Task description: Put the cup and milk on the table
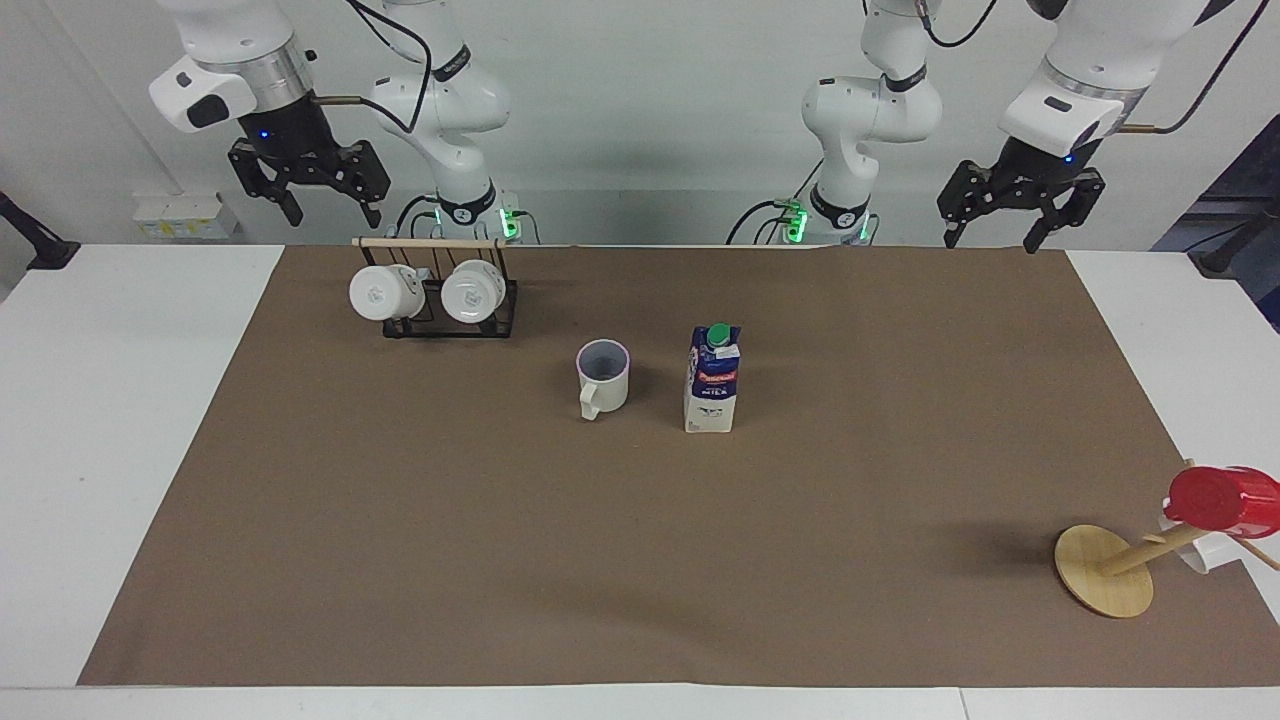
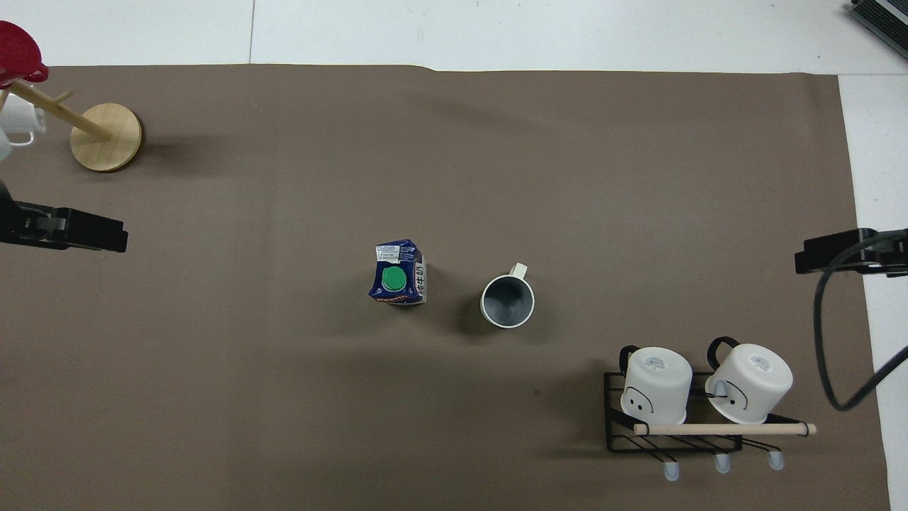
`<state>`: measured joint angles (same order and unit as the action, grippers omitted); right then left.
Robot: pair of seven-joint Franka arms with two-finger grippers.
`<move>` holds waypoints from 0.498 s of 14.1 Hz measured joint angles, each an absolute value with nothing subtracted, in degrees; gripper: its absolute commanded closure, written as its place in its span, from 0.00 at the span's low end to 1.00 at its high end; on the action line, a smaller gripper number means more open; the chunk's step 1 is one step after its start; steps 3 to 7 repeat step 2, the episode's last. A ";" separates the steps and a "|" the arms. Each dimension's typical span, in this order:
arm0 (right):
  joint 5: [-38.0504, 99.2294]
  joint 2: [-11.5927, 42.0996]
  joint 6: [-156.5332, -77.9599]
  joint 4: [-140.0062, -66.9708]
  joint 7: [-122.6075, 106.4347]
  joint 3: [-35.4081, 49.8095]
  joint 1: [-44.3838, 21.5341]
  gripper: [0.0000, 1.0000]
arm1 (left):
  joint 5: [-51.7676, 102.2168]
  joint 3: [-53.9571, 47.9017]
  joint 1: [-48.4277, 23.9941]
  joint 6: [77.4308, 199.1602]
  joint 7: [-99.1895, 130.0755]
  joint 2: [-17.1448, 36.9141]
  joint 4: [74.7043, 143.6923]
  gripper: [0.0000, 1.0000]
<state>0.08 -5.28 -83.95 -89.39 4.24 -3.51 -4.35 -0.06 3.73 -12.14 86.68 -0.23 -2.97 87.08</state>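
The cream-white cup stands upright on the brown sheet of the table, handle turned away from the robots. It also shows in the overhead view. The milk carton stands upright beside it, toward the left arm's end, green cap on top. My right gripper hangs open and empty in the air at the right arm's end, farther from the robots than the mug rack. My left gripper hangs open and empty above the sheet's end on the left arm's side. Both are well apart from cup and milk.
A black wire rack with two white logo mugs stands nearer to the robots than the cup, toward the right arm's end. A tilted wooden stand carrying a red cup is farthest from the robots at the left arm's end.
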 measured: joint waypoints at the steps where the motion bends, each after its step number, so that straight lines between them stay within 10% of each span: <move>1: 0.08 -5.28 -83.94 -89.41 4.24 -3.51 -4.35 0.00 | -0.06 3.73 -12.14 86.68 -0.23 -2.97 87.08 0.00; 7: 0.08 -5.29 -83.91 -89.41 4.24 -3.50 -4.36 0.00 | -0.06 3.73 -12.14 86.68 -0.22 -2.97 87.08 0.00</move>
